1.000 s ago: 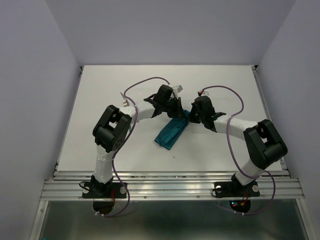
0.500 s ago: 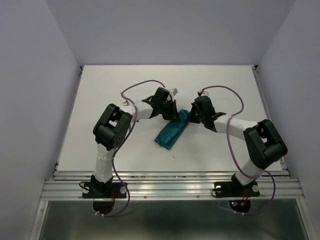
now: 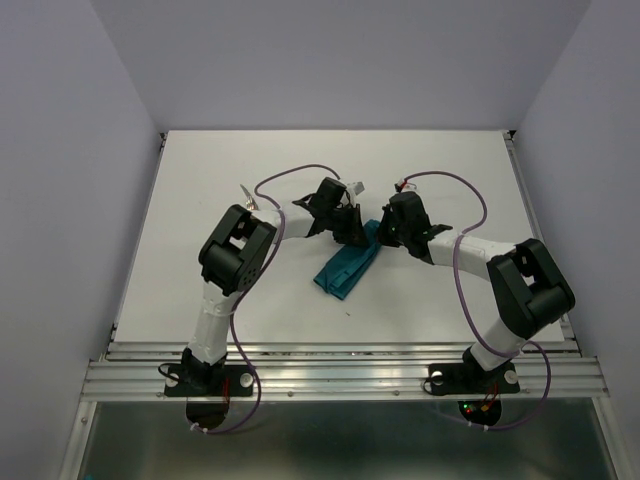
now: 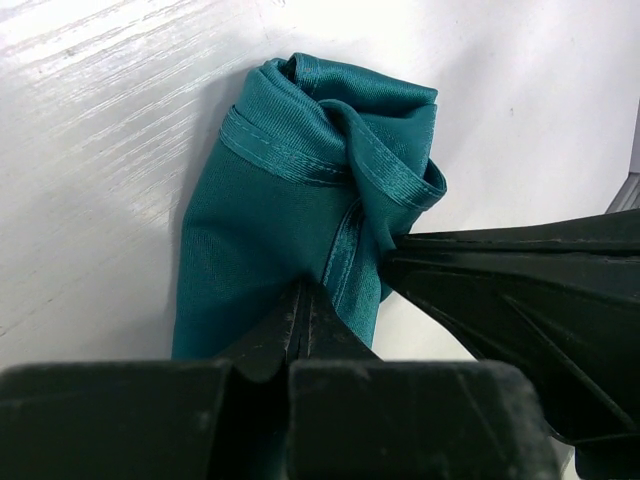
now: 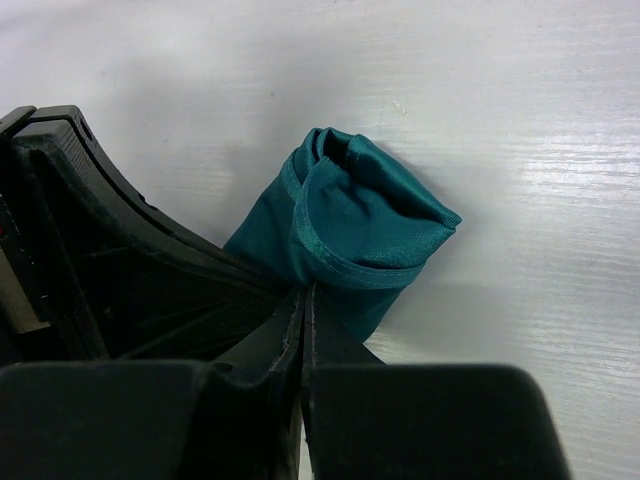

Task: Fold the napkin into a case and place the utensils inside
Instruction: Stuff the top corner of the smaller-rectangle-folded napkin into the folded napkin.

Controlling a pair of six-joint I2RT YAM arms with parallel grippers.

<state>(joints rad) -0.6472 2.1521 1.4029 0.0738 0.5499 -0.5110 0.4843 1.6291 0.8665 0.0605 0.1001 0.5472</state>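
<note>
On white table (image 3: 250, 170), centre: napkin (image 3: 343, 268) already folded to a narrow strip, bunched far end pinched by left gripper (image 4: 300, 298) and right gripper (image 5: 303, 298), both clamped tight on it; case judged unfinished, utensils partly visible behind left arm, loading left; both arms crowding the fold.

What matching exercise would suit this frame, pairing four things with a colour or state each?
Column one:
1. napkin
2. table
3. left gripper
4. cable

Column two:
A. white
B. purple, looping
C. teal, folded narrow
D. shut, pinching the cloth's far end

Pairs: 1-C, 2-A, 3-D, 4-B
</note>
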